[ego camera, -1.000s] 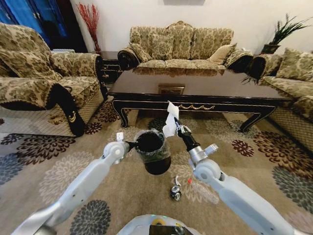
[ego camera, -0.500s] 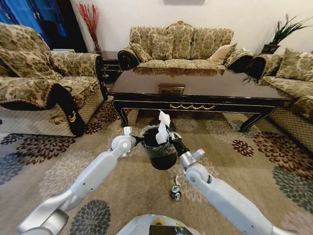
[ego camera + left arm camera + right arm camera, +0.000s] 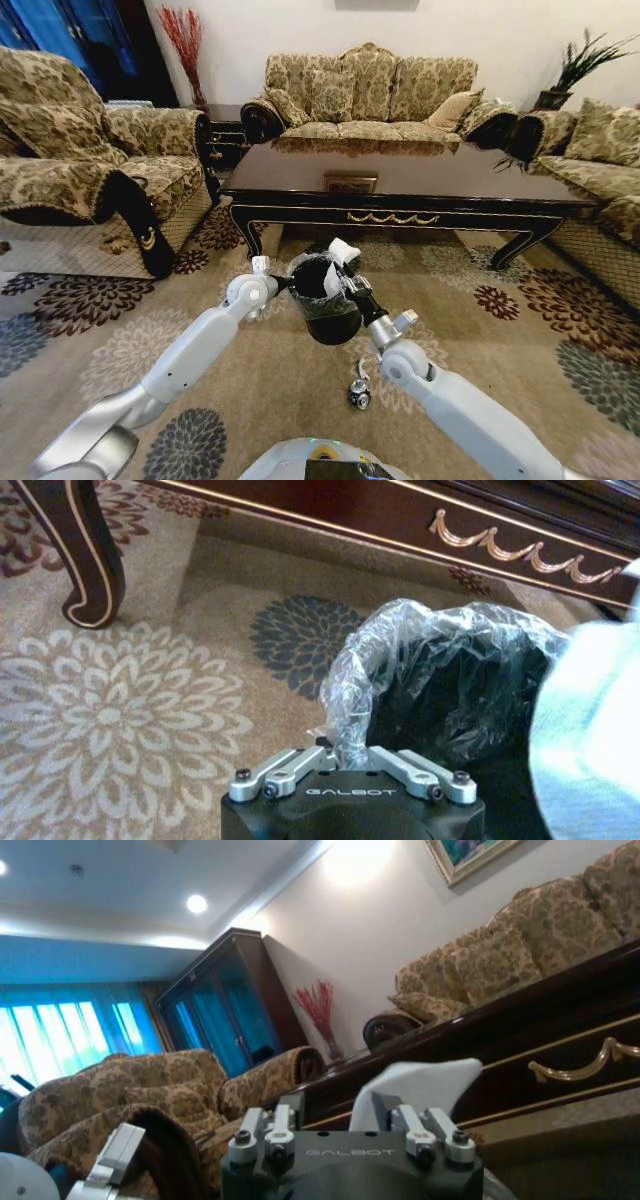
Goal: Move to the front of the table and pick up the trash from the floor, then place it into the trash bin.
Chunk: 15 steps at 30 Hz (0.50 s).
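Lined black trash bin (image 3: pixel 322 300) lifted off the floral carpet (image 3: pixel 120 360) before the dark coffee table (image 3: pixel 400 185), its liner rim pinched by the left gripper (image 3: pixel 345 761). Crumpled white paper (image 3: pixel 338 268) between the opening jaws of the right gripper (image 3: pixel 349 283), just over the bin's mouth at its right edge. Small dark-and-silver can (image 3: pixel 359 394) down on the carpet near the robot's base.

The right tool (image 3: pixel 345 283) has lowered the crumpled white paper (image 3: pixel 338 262) from above the small round black trash bin with clear liner (image 3: pixel 320 298) down to its rim, while the left tool (image 3: pixel 283 285) carried the bin slightly forward
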### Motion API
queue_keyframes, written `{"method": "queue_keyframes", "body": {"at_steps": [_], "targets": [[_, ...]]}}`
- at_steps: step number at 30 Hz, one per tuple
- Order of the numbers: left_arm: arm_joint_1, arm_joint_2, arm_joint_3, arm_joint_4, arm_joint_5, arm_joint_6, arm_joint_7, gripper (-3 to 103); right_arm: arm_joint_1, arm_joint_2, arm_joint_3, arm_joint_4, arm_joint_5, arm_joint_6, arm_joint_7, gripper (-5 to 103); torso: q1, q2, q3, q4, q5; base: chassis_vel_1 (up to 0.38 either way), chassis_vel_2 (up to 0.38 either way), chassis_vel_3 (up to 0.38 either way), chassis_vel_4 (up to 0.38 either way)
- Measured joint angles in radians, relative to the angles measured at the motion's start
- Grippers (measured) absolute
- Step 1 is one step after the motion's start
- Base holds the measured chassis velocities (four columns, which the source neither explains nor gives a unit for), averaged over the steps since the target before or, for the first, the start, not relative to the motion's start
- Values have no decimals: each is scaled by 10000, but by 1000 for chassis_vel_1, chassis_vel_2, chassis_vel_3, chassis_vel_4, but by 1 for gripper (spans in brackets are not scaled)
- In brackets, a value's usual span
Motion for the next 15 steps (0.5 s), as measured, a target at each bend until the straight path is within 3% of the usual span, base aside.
{"method": "queue_keyframes", "body": {"at_steps": [6, 11, 13, 15], "targets": [[182, 153, -228, -159, -1, 21, -30, 3, -446, -158, 528, 325, -23, 92, -8, 73, 0, 0, 0, 0, 0, 0, 0, 0, 0], [307, 274, -413, -312, 2, 23, -32, 3, -663, -185, 941, 398, 77, 117, 130, 89, 0, 0, 0, 0, -1, 0, 0, 0, 0], [495, 555, -637, -556, 1, 37, -31, 3, -818, -184, 1461, 232, 335, -142, 851, 98, 0, 0, -1, -2, -2, 0, 0, 0, 0], [592, 674, -779, -662, -9, 49, -33, 3, -864, -180, 1643, 134, 398, -362, 1291, 98, 0, 0, 0, -1, 0, 0, 0, 0, 0]]}}
